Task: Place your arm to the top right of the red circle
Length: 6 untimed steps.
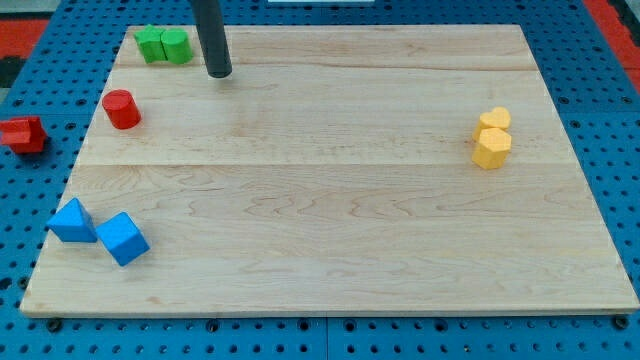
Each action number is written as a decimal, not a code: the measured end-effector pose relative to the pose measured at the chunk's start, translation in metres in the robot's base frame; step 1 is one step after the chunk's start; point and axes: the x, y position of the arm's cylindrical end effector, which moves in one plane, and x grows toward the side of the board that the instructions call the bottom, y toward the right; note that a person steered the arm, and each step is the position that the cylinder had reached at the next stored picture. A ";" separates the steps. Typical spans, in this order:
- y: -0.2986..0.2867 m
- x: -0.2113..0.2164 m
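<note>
The red circle block (pixel 121 109) sits near the left edge of the wooden board (pixel 330 200), in the upper left part of the view. My tip (pixel 220 74) rests on the board up and to the right of the red circle, with a clear gap between them. The dark rod rises from the tip out of the view's top. Two green blocks (pixel 164 45) touch each other at the board's top left corner, just left of the rod.
A second red block (pixel 23 134) lies off the board at the view's left. A blue triangle (pixel 72 221) and a blue cube (pixel 123 238) sit at the lower left. Two yellow blocks (pixel 492 138) touch at the right.
</note>
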 end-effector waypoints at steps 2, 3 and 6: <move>0.000 -0.004; -0.001 -0.004; -0.020 0.047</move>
